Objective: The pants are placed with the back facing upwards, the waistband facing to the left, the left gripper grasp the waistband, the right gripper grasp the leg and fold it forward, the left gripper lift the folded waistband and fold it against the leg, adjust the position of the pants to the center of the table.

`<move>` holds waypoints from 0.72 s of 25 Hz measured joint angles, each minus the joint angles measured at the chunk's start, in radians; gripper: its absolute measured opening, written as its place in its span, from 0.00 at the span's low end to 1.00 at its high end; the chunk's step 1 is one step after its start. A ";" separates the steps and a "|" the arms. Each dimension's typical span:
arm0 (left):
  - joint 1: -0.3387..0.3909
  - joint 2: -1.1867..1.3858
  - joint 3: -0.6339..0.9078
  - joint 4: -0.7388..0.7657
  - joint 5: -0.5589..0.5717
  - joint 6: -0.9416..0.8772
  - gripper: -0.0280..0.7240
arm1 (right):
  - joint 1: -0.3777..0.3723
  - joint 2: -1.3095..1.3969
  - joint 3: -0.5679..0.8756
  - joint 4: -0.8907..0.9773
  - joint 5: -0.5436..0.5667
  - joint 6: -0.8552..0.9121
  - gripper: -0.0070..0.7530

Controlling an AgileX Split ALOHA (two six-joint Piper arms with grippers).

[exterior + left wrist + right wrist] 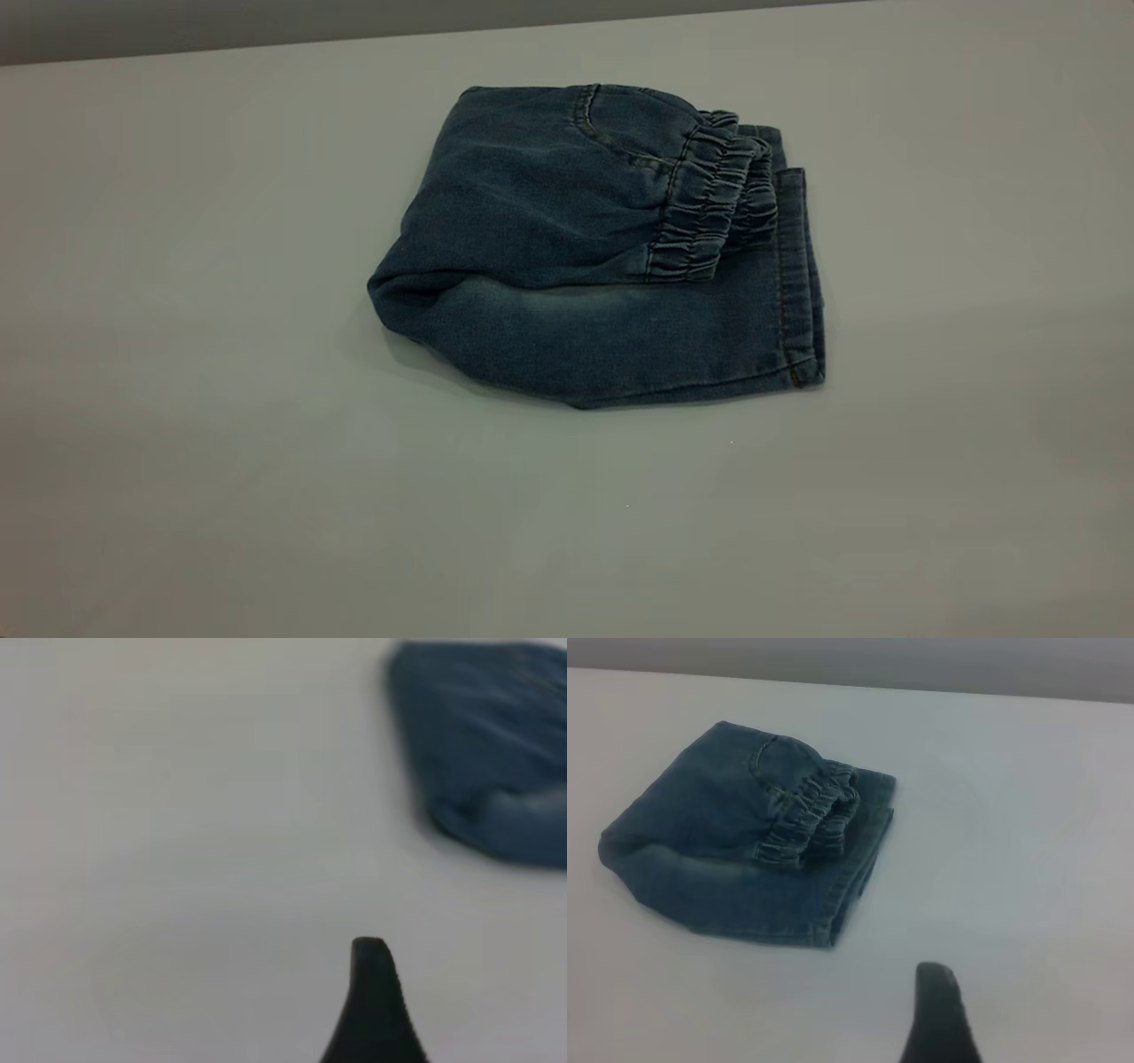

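The pants [567, 248] lie folded in a compact denim bundle on the table [177, 372], a little behind and right of its middle. The gathered elastic waistband [709, 217] rests on top, pointing right, beside a stitched pocket seam. Below it lies the leg [620, 337] with a whitish faded patch, its hem cuff [797, 275] at the bundle's right end. Neither arm shows in the exterior view. In the left wrist view a black part of the left gripper [374, 1010] hangs over bare table, apart from the pants [487, 744]. The right gripper [939, 1019] likewise sits clear of the pants [735, 842].
The table's far edge [354, 40] runs along the back with a grey wall behind it. Bare tabletop stretches on every side of the bundle, widest at the front and left.
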 joint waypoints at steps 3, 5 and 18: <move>0.114 -0.057 0.000 0.000 0.000 0.000 0.66 | 0.000 0.000 0.000 0.000 -0.001 0.000 0.56; 0.156 -0.090 0.000 0.000 0.001 0.000 0.66 | 0.000 0.000 0.000 0.000 -0.001 -0.001 0.56; 0.167 -0.090 0.000 -0.001 0.000 0.001 0.66 | 0.000 0.000 0.000 0.001 -0.001 -0.001 0.56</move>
